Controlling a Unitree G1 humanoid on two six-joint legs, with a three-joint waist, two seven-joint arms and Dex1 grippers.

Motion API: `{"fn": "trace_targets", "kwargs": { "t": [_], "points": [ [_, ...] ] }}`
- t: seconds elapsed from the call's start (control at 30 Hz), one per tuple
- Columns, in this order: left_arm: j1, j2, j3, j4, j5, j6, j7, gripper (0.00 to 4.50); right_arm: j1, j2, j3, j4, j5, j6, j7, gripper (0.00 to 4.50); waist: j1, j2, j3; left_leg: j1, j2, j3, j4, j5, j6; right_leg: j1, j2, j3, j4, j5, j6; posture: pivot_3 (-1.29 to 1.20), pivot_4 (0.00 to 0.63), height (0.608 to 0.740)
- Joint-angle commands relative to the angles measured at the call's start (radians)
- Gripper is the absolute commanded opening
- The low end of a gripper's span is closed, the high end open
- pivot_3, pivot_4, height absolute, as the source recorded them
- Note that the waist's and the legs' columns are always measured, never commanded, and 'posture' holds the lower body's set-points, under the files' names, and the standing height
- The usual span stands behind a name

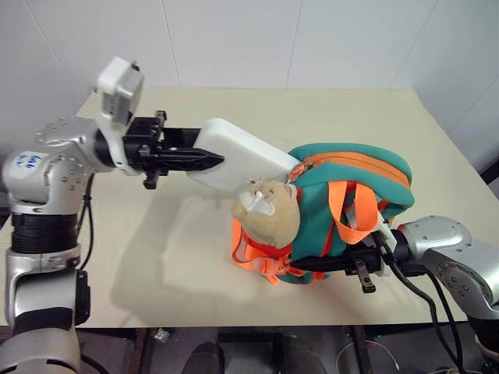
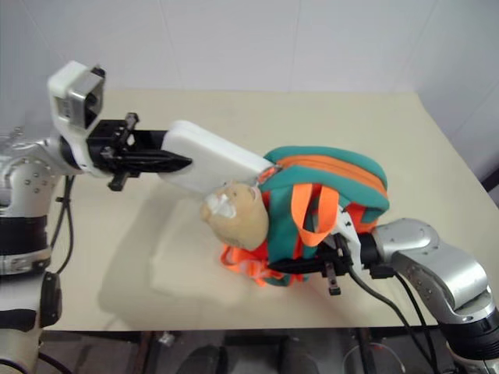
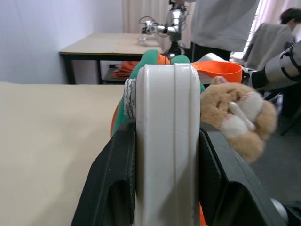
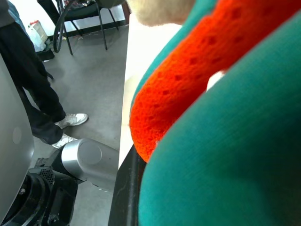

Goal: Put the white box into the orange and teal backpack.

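From the head camera's left eye, the left tool (image 1: 204, 160) is clamped on the near end of the white box (image 1: 238, 153), holding it lifted above the beige tabletop (image 1: 156, 257). The box's far end reaches the zipped top edge of the orange and teal backpack (image 1: 351, 191), just above the tan plush bear head (image 1: 269, 209). The backpack stands on the tabletop with its orange straps (image 1: 343, 210) looped over the front. The right tool (image 1: 312, 265) is pressed low into the backpack's near side, its fingers clamped on the fabric there.

The right eye gives the same arrangement: box tilted down toward the bag's mouth, bear head directly beneath the box's tip.

In the left wrist view, the box (image 3: 167, 141) stands edge-on between the two black fingers (image 3: 113, 188), which touch both flat faces. The bear head (image 3: 242, 117) sits just beside it, the backpack behind.

In the right wrist view, teal fabric (image 4: 235, 155) and an orange strap (image 4: 188, 89) lie close against the camera; a person's legs and shoes (image 4: 70, 121) stand on the grey floor beyond.
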Motion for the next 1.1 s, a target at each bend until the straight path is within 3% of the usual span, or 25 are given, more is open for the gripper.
{"fn": "trace_targets", "kwargs": {
  "t": [0.03,0.27,0.53,0.9,1.1],
  "points": [
    [0.000,-0.036,-0.037,0.003,0.029,-0.044,-0.008,1.33,-0.005,0.006,-0.006,-0.023,0.007,-0.006,-0.009,0.59,0.000,0.000,0.000,0.000,0.000,0.000,0.000,0.000,0.000,0.000,0.000,0.000,0.000,0.000,0.000,0.00,0.150,0.740],
    [-0.018,-0.127,-0.132,0.065,0.116,-0.099,-0.019,1.33,-0.003,0.007,-0.002,-0.021,0.001,-0.015,-0.011,0.59,0.002,0.000,0.000,0.000,0.000,0.000,0.001,0.000,0.000,0.000,0.000,0.000,-0.001,0.000,0.000,0.00,0.150,0.740],
    [-0.083,-0.317,-0.208,0.201,0.194,-0.189,-0.012,1.33,0.001,0.010,0.002,-0.021,-0.011,-0.028,-0.010,0.59,0.006,0.000,0.000,0.000,-0.001,0.000,0.001,0.000,0.000,0.001,0.000,0.000,-0.001,0.000,0.000,0.00,0.150,0.740],
    [-0.090,-0.381,-0.244,0.205,0.243,-0.152,-0.017,1.33,0.007,0.007,0.000,-0.028,-0.012,-0.033,-0.026,0.59,0.018,0.000,0.000,0.000,-0.001,0.000,0.002,0.000,0.001,0.001,0.000,0.000,-0.002,0.000,0.000,0.00,0.150,0.740],
    [-0.091,-0.365,-0.277,0.178,0.255,-0.087,-0.013,3.22,0.008,0.009,-0.001,-0.029,-0.014,-0.034,-0.031,0.59,0.020,0.000,0.000,0.000,-0.001,-0.001,0.003,0.000,0.001,0.001,0.000,0.000,-0.003,0.000,0.000,0.00,0.150,0.740]
  ]
}}
